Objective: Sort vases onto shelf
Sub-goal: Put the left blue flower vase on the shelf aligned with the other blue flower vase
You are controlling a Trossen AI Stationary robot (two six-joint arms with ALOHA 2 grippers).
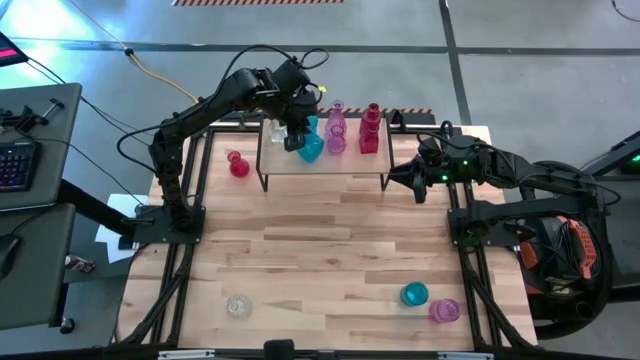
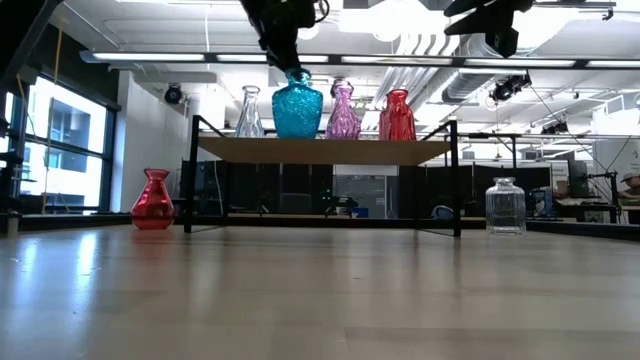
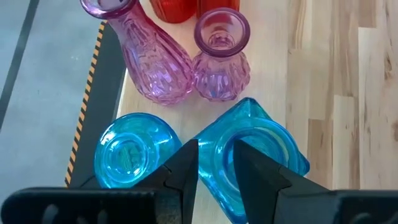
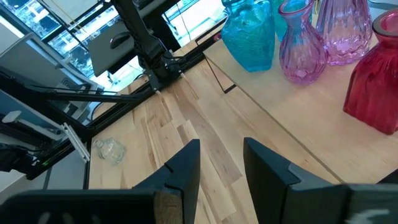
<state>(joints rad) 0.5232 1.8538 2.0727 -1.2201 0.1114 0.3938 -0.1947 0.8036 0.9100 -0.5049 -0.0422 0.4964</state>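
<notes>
The shelf (image 1: 325, 168) stands at the table's far middle. On it stand a clear vase (image 2: 249, 112), two teal vases (image 3: 130, 152) (image 3: 264, 155), two pink vases (image 3: 152, 59) (image 3: 221, 56) and red ones (image 1: 370, 132). My left gripper (image 3: 216, 171) points steeply down over the angular teal vase, one finger inside its mouth and one outside. The vase stands upright on the shelf top. My right gripper (image 4: 221, 168) hovers open to the right of the shelf, holding nothing. My left gripper comes from above and straddles the far part of the teal vase's rim (image 3: 217, 149). One finger (image 3: 255, 177) is in the mouth and the other finger (image 3: 183, 174) is outside. I cannot tell whether the fingers touch the glass.
A red vase (image 1: 238, 164) stands on the table left of the shelf. A clear jar (image 2: 505, 205) shows right of the shelf in the low view. Near the front edge stand a clear vase (image 1: 238, 306), a teal one (image 1: 414, 294) and a pink one (image 1: 444, 310).
</notes>
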